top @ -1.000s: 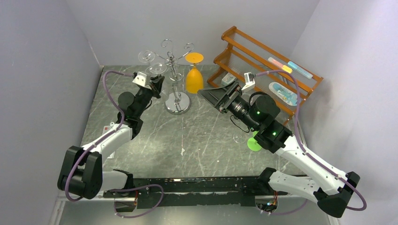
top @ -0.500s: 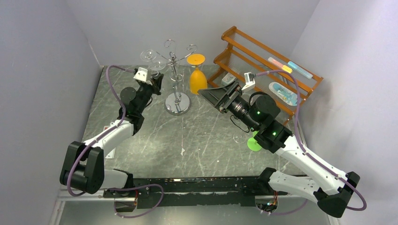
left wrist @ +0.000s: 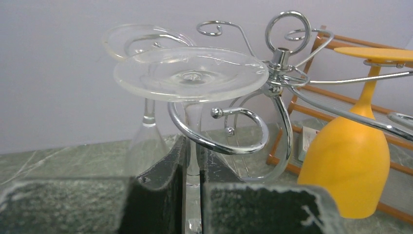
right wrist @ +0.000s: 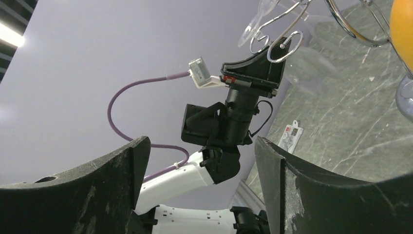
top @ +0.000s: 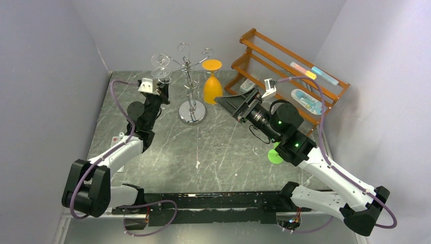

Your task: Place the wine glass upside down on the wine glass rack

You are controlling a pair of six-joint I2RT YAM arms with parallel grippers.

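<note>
The wine glass rack (top: 189,68) is a chrome wire tree on a round mirrored base (top: 192,112) at the back of the table. My left gripper (top: 158,90) is shut on the stem of a clear wine glass (top: 162,74), held upside down at the rack's left side. In the left wrist view the gripper (left wrist: 193,146) pinches the stem, and the glass's round foot (left wrist: 190,73) sits just above a curled rack arm (left wrist: 221,144) that curves round the stem. My right gripper (top: 229,104) is open and empty, right of the rack; it also shows open in its wrist view (right wrist: 199,185).
A second clear glass (top: 159,60) and an orange glass (top: 211,85) hang upside down on the rack. An orange-brown wooden shelf (top: 284,71) stands at the back right. A green-footed glass (top: 275,155) lies under the right arm. A card (top: 118,138) lies at the table's left.
My left gripper has carried the clear glass a little left along the rack's left arm. The right arm has not moved.
</note>
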